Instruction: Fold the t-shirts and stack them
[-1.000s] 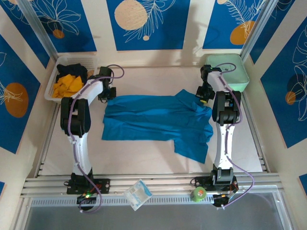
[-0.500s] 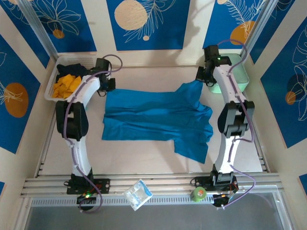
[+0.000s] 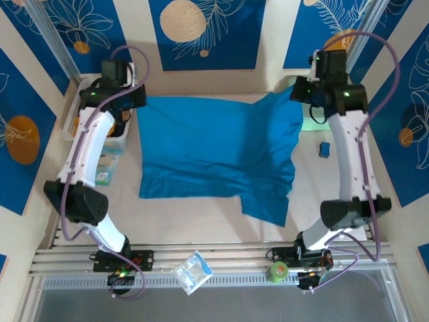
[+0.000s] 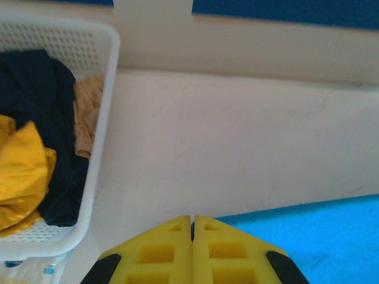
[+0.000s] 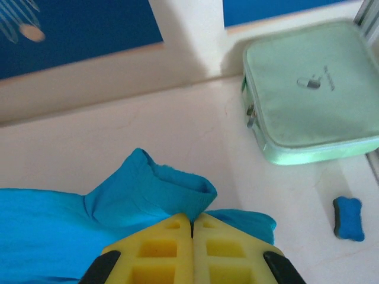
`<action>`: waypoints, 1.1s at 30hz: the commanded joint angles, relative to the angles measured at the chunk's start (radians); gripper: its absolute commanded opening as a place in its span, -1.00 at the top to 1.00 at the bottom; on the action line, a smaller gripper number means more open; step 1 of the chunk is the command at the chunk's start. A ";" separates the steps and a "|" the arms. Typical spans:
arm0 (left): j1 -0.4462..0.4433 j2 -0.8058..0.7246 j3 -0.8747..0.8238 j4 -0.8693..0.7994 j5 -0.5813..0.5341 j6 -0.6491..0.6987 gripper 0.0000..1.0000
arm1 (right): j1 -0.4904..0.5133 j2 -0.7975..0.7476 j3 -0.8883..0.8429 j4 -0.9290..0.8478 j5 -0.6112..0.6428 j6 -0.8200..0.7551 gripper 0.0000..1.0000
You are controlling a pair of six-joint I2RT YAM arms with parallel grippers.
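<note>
In the top view, the far corners of the teal t-shirt (image 3: 214, 147) are covered by the left arm (image 3: 87, 144) and the right arm (image 3: 352, 154), and the mint-green case (image 5: 308, 112) is almost wholly hidden behind the latter. In the left wrist view, the white basket (image 4: 98, 154), the black shirt (image 4: 35, 118) and the yellow shirt (image 4: 21, 171) are cut off by the left edge. The left jaws and right jaws are cropped by the lower edge of their wrist views. A small blue object (image 5: 348, 218) on the counter (image 5: 148, 130) cannot be identified.
</note>
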 commanded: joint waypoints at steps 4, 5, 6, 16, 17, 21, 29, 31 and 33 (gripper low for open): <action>-0.005 -0.175 0.127 -0.138 0.001 0.015 1.00 | 0.004 -0.205 0.171 -0.069 -0.025 -0.038 1.00; -0.005 -0.197 0.140 -0.145 0.008 0.016 1.00 | 0.004 -0.225 0.201 -0.080 -0.034 -0.037 1.00; -0.005 -0.225 0.153 -0.152 0.017 0.015 1.00 | 0.004 -0.243 0.240 -0.095 -0.044 -0.035 1.00; -0.005 -0.522 0.181 -0.093 0.103 0.037 1.00 | 0.004 -0.348 0.599 -0.194 -0.201 0.018 1.00; -0.006 -0.542 0.185 -0.088 0.099 0.040 1.00 | 0.004 -0.357 0.608 -0.193 -0.207 0.024 1.00; -0.004 -0.616 0.219 -0.097 0.059 0.050 1.00 | 0.004 -0.387 0.634 -0.179 -0.221 0.044 1.00; -0.005 -0.627 0.292 -0.116 -0.022 0.097 1.00 | 0.015 -0.363 0.648 -0.115 -0.192 0.044 1.00; -0.006 -0.611 0.292 -0.107 -0.039 0.109 1.00 | 0.026 -0.331 0.649 -0.099 -0.174 0.034 1.00; -0.006 -0.587 0.291 -0.090 -0.057 0.127 1.00 | 0.035 -0.290 0.658 -0.082 -0.158 0.024 1.00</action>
